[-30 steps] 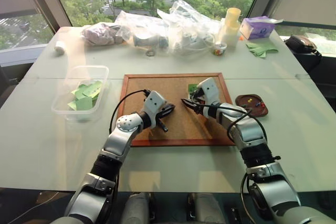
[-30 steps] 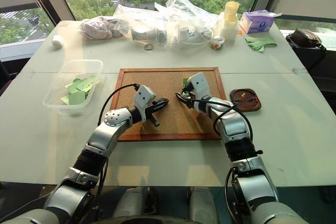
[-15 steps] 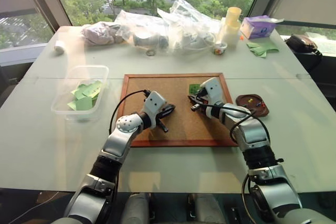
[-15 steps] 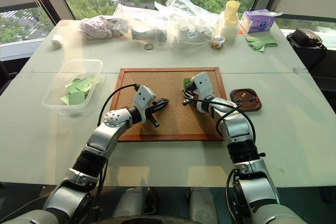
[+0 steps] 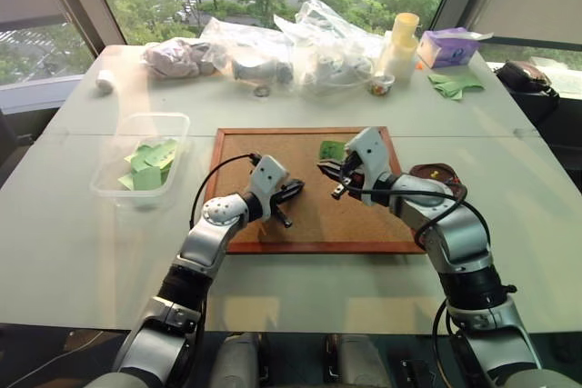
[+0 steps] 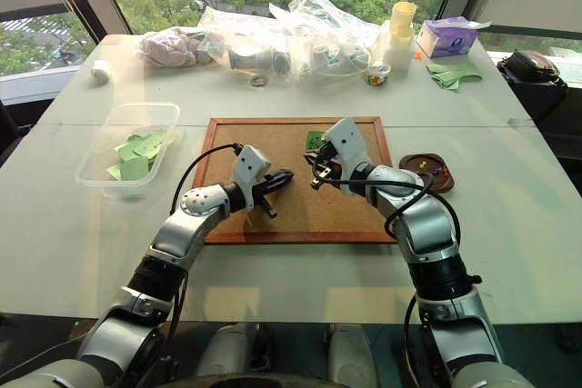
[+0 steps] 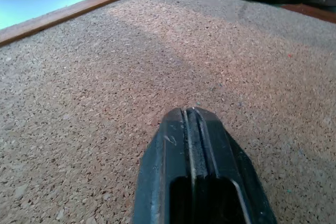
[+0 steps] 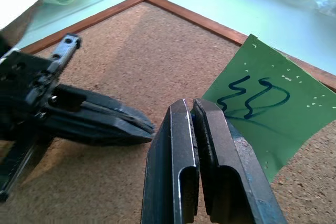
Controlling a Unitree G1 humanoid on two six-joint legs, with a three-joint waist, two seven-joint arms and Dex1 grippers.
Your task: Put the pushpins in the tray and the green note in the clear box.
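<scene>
The green note [image 5: 332, 149], with a dark scribble on it, is held up off the cork board [image 5: 273, 147] near its far right corner and also shows as the green note [image 8: 268, 114]. My right gripper [image 5: 326, 170] is shut on its edge, holding it. My left gripper [image 5: 296, 193] sits low over the board's middle, shut, its tip close to the right one. The tray [image 5: 427, 167] stands right of the board, partly behind my right arm, with pushpins [image 5: 444, 171] in it. The clear box [image 5: 136, 117] stands at the left.
Several green slips [image 5: 145, 165] lie in the clear box. Clear plastic bags [image 5: 273, 52], stacked cups [image 5: 400, 34], a purple carton [image 5: 444, 45] and darker green sheets [image 5: 455, 86] line the far edge. A black object [image 5: 520, 74] sits at the far right.
My right gripper went from open to shut, then rose and drew back from the board, lifting the green note. The left gripper stayed put.
</scene>
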